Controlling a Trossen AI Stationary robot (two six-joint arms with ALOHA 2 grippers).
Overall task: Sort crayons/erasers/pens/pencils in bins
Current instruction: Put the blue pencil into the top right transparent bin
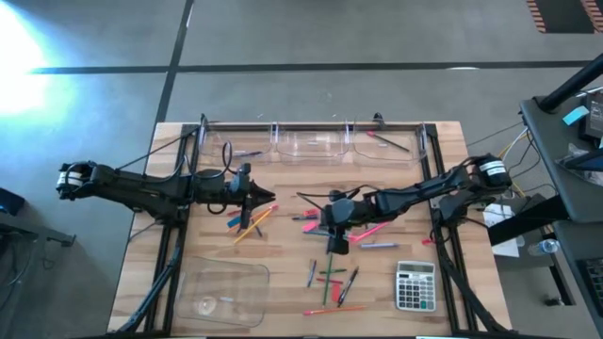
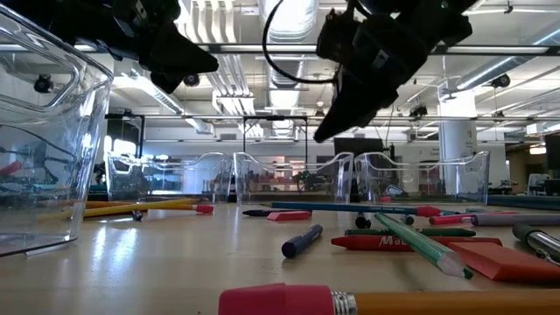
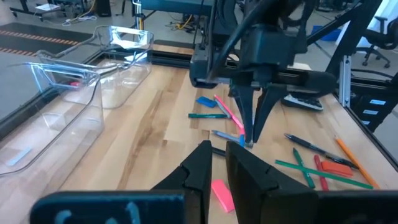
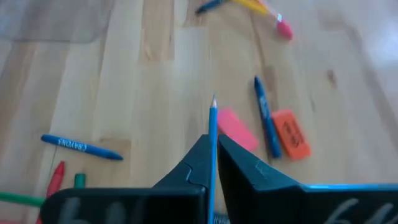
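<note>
Right gripper [image 4: 213, 163] is empty, above a thin blue stick [image 4: 212, 134], a pen or pencil, type unclear; the tip shows past the fingertips. In the high view that gripper [image 1: 334, 247] sits over mid-table, among the scattered items. From table height it [image 2: 325, 133] hangs clear of the tabletop, fingers tapering to a point.

Just beyond its fingertips on the wood: pink eraser [image 4: 237, 129], blue crayon [image 4: 266, 117] beside it, orange eraser [image 4: 290, 133] touching that crayon's far side. Second blue crayon [image 4: 81, 147] lies well apart.

Left gripper [image 1: 264, 197] hovers left of centre, fingers nearly closed, nothing clearly held between them. Its wrist view shows the nearly closed fingers [image 3: 200, 171] pointing at the right gripper, a pink eraser [image 3: 222, 194] just beside them.

Three small clear bins [image 1: 311, 143] stand in a row along the far edge; the right one holds a red stick and a dark one. The shallow clear tray [image 1: 221, 292] is at the near left. Calculator [image 1: 415, 285] sits near right, loose pens and pencils [image 1: 332, 281] between it and the tray.
</note>
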